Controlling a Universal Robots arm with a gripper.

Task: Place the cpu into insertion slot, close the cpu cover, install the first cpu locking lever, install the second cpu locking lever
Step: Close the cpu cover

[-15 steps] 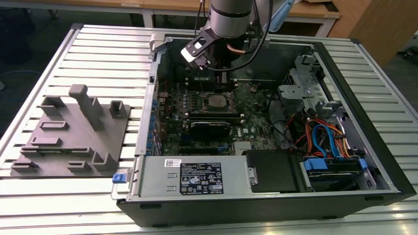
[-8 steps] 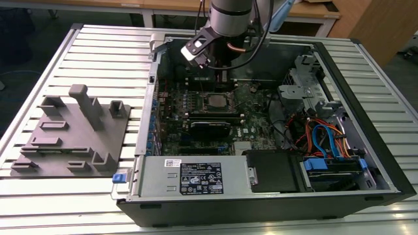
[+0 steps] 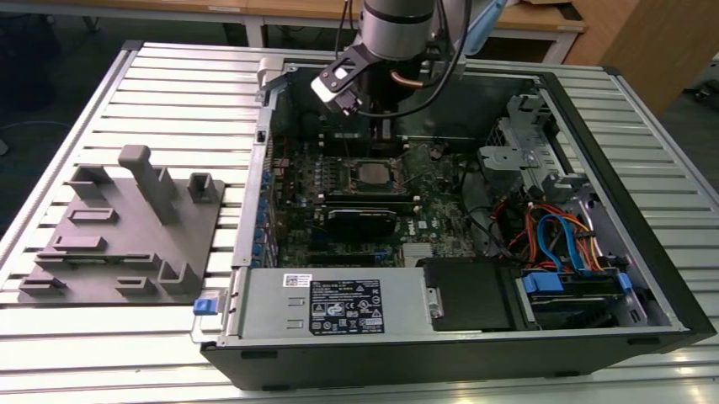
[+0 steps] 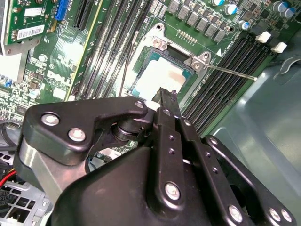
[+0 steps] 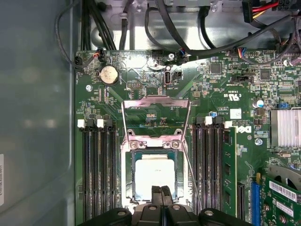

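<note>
Silvery on its top, the cpu is seen seated inside the insertion slot on the green motherboard. The cpu cover is raised on its hinge and not yet closed, and a thin locking lever stands free beside the socket. The fingers of the hand are pressed together with nothing between them, just at the edge of the chip.

If the hand is lowered carelessly, the chip could be pushed by the closed tips and tilted in the socket. The cover could also be caught on the lever wire.

From the exterior view the wider setting is learned: the computer case on the slatted tabletop, a grey fixture tray at the left of the frame, and the robot arm at the upper middle. The raised cover is judged best from the first wrist view. In the second wrist view the lever is shown reaching out over the memory slots.
</note>
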